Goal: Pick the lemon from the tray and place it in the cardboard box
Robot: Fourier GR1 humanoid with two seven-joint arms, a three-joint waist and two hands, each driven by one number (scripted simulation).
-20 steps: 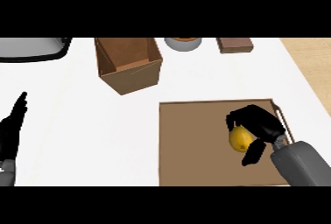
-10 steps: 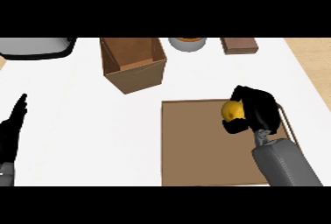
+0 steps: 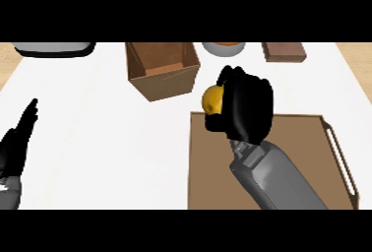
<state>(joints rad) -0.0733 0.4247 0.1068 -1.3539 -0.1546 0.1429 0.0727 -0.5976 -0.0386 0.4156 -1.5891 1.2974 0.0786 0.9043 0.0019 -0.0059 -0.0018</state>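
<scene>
R hand [image 3: 245, 106] curled round lemon [image 3: 211, 99], frame centre, over tray [image 3: 341, 162] top-left corner, just right of box [image 3: 162, 69]. L hand [image 3: 18, 142] resting, fingers straight, lower left. My worry: lemon partly hidden; letting go early drops it short of box, or knuckles clip box wall.

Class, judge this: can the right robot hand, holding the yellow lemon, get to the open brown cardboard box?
Probably yes: the right robot hand carries the yellow lemon beside the open brown cardboard box, nothing between.

Grey boxy forearm [image 3: 280, 179], glossy black robot hand [image 3: 247, 106], seemingly ridged wrist.
</scene>
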